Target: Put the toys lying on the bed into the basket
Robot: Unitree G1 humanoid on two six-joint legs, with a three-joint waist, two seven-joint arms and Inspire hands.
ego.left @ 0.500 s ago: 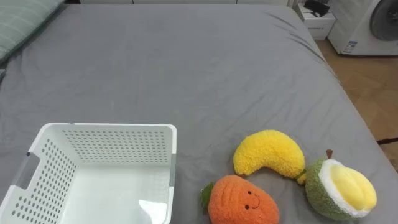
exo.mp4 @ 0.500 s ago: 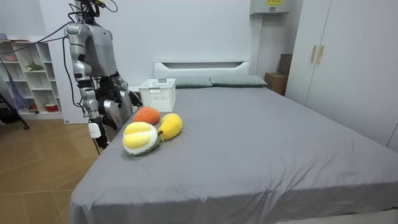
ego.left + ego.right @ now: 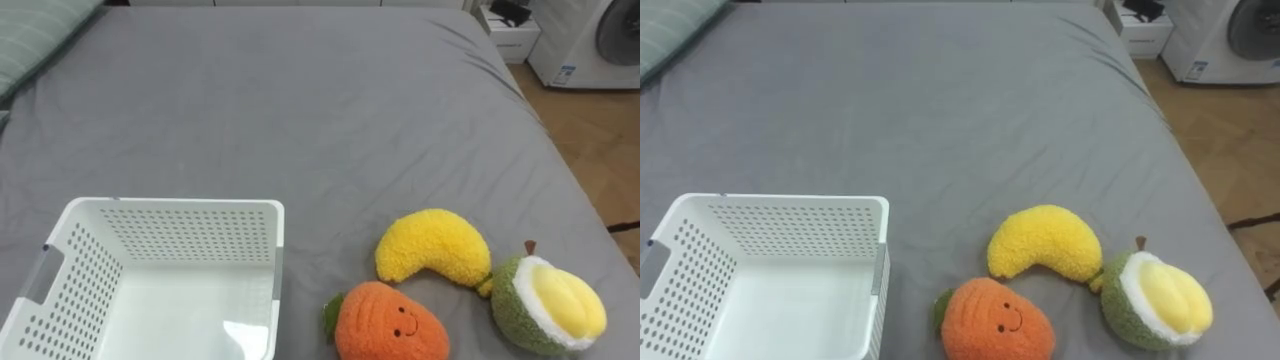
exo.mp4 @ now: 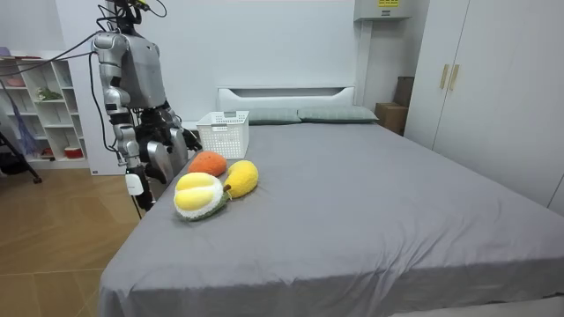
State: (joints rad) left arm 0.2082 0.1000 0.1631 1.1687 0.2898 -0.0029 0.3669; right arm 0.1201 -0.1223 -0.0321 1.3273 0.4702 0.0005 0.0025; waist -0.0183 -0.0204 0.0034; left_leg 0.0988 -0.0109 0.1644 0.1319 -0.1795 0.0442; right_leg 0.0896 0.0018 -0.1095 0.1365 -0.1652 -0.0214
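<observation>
Standing upright, arms lowered, right hand (image 4: 134,183) apparently hanging by thigh

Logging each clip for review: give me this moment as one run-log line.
stage: nothing collected | basket: empty, on bed | toys right of basket: carrot plush, banana plush, durian plush | robot: standing at bedside

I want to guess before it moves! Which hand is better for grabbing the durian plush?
Probably the right hand. The durian plush lies farthest to the robot's right on the bed, beyond the banana plush; the white basket sits on its left.
</observation>
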